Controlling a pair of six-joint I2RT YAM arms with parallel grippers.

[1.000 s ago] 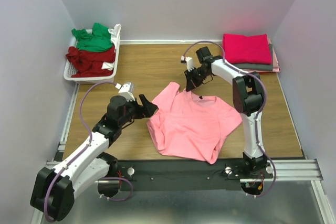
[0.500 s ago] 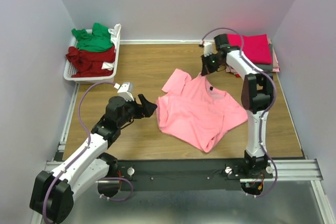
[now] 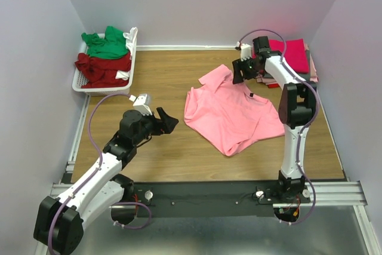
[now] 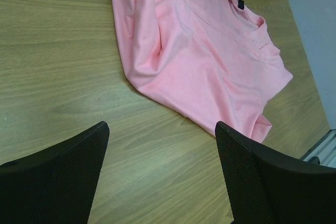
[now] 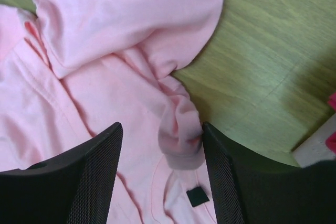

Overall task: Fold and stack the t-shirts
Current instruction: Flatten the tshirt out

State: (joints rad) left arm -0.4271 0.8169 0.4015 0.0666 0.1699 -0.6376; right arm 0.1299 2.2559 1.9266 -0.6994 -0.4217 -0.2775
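Pink cotton fills the middle of the scene: a light pink t-shirt [image 3: 230, 114] lies unfolded and rumpled on the wooden table [image 3: 173, 76], right of centre, one sleeve flipped out toward the far wall. Its dark neck label [image 5: 197, 196] faces up.

The right gripper [image 3: 242, 76] hangs over the shirt's collar edge. In the right wrist view its jaws stand well apart, straddling a raised bunch of pink cloth without pinching it.

The left gripper [image 3: 170, 120] is held well above bare wood, just left of the shirt and apart from it. Its jaws are spread wide and have nothing between them.

At the far right corner is a folded stack with a magenta t-shirt [image 3: 292, 52] on top and a grey t-shirt [image 3: 305, 76] beneath it; the right arm crosses in front of the stack.

At the far left, a white slotted basket [image 3: 83, 88] holds a crumpled green t-shirt [image 3: 107, 45] and a dark red t-shirt [image 3: 102, 67], both heaped above its rim.
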